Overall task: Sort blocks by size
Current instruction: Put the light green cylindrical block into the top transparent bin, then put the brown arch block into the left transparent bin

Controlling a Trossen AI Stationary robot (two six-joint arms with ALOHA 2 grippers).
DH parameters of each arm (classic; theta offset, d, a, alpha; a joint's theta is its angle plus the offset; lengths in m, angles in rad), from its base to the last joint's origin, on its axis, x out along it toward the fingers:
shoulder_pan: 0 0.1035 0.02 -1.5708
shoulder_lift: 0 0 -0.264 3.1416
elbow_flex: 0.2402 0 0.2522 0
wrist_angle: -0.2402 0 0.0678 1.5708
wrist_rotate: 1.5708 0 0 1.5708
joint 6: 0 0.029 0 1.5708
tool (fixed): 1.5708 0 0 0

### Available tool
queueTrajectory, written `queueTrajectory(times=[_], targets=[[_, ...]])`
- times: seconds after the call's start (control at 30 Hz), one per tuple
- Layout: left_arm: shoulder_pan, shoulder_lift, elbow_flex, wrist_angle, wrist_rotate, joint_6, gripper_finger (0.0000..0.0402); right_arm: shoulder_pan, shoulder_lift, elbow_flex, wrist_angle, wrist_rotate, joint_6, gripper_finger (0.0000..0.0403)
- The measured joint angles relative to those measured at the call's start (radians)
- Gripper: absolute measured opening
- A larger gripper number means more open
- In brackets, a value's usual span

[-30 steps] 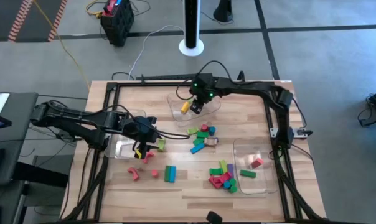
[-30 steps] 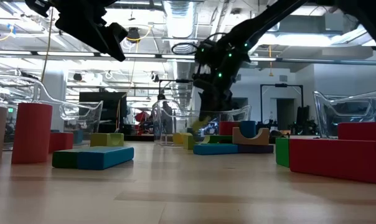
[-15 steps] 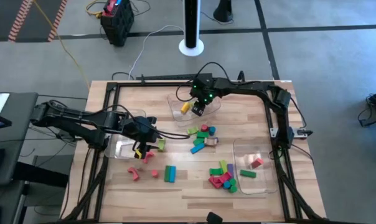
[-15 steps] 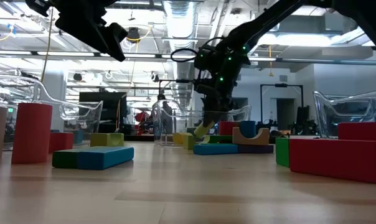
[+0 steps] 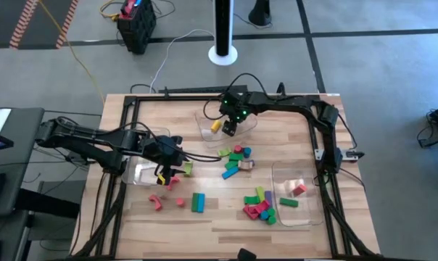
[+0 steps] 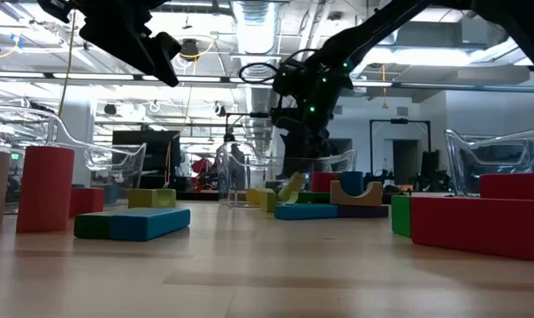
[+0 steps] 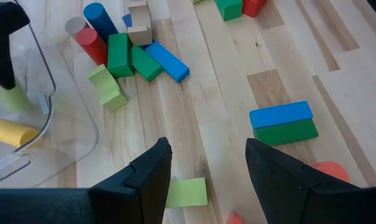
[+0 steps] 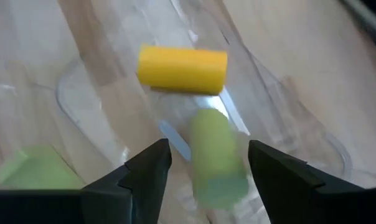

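Since a second ago the right tool [image 5: 230, 129] has spread its fingers above the clear bin [image 5: 204, 130] at upper centre of the high view, and the pale green cylinder [image 8: 216, 158] is out of its hold, blurred between the open fingers, apparently dropping. Beside it in that bin lies a yellow cylinder [image 8: 182, 68], long axis crosswise to the green one. Left tool [image 7: 206, 171] hangs open and empty over the bench [image 5: 212, 221] left of centre, a light green block [image 7: 187, 192] directly beneath, nearer this arm.
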Motion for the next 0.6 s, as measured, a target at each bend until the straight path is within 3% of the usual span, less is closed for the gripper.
queueTrajectory(times=[0.33,0.6], targets=[[0.0,0.0,0.0,-0.001,0.0,-0.004,0.0199,0.026,-0.015,0.095,-0.012,0.009,-0.008,0.025],[0.0,0.0,0.0,-0.012,0.0,-0.004,0.0199,0.069,-0.11,0.099,-0.026,0.022,-0.022,0.025]])
